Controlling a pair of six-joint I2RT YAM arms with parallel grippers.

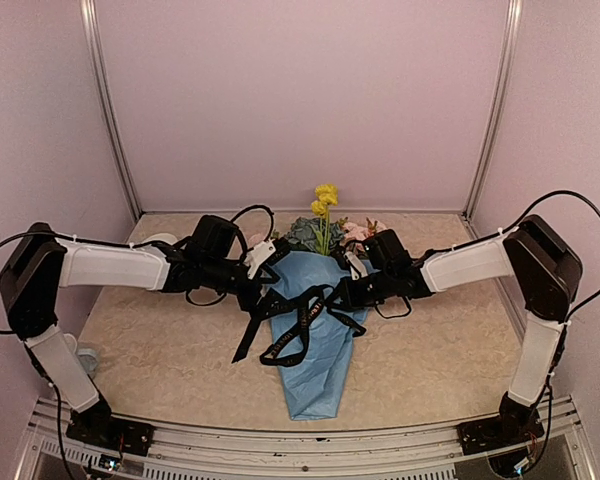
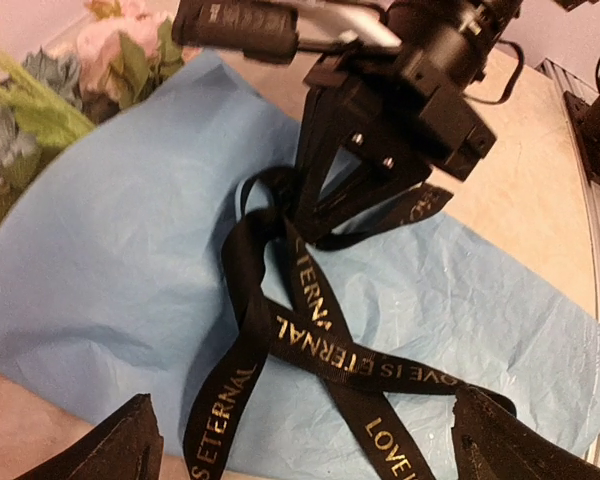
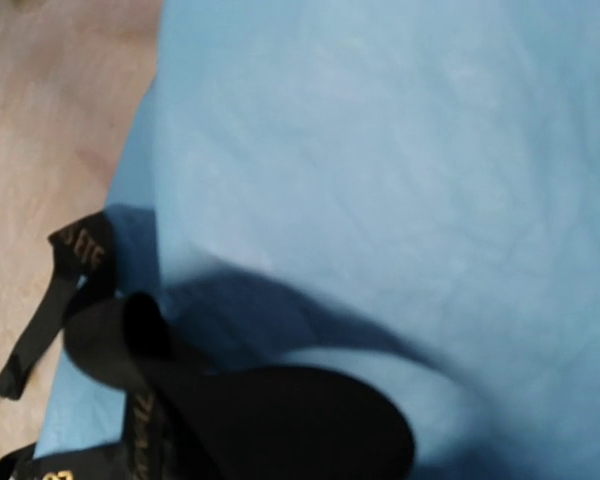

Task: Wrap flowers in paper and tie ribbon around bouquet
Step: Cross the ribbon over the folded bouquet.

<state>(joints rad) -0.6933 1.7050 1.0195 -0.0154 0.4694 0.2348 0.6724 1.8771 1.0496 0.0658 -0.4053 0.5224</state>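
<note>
Over the bouquet [image 1: 316, 372], left pincer [image 2: 305, 422] gapes; right pincer [image 2: 308, 213] seemingly pinches the ribbon [image 2: 315, 342].

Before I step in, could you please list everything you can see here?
flowers: one bunch, yellow, pink and blue-green, at the cone's far open end
paper: one sheet, light blue, wrapped as a cone, lying mid-table
ribbon: one, black with gold lettering, looped across the cone
table: one, mottled beige, under the bouquet
left arm, right arm: two, white and black, reaching in from the sides
left claw: one, black, open above the ribbon
right claw: one, black, shut on the ribbon
</note>
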